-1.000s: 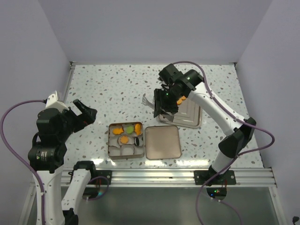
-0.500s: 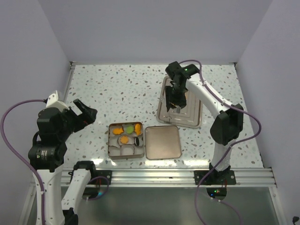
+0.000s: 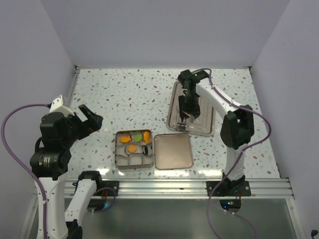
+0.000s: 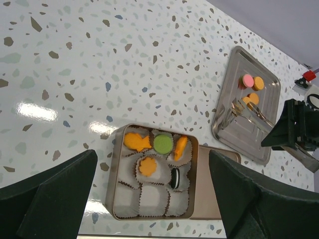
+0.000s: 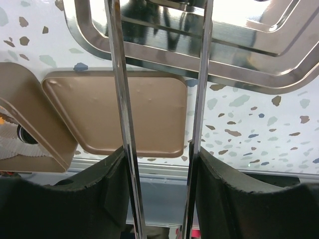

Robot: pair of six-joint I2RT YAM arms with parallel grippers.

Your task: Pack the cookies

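The open brown tin [image 4: 115, 189] holds paper cups with cookies: an orange fish [image 4: 136, 142], a green round [image 4: 162, 144], an orange piece on edge [image 4: 180, 148], an orange flower [image 4: 147, 166] and a black sandwich cookie [image 4: 175, 178]. A pink cookie [image 4: 247, 79] and three orange ones [image 4: 258, 82] lie on the steel tray [image 4: 234, 134]. My right gripper [image 3: 185, 113] hovers over the tray, holding metal tongs [image 5: 119, 99], whose arms stand apart. My left gripper [image 3: 89, 119] is open and empty, high up and left of the tin [image 3: 133, 148].
The tin's brown lid [image 3: 173, 151] lies flat right of the tin, just in front of the tray [image 3: 205, 124]. It also shows in the right wrist view [image 5: 159, 114]. The aluminium rail [image 3: 164, 188] runs along the near table edge. White walls close the sides and back.
My right arm has swung from the tray's near left corner back over the tray and turned its wrist, carrying the tongs. The left arm has barely moved.
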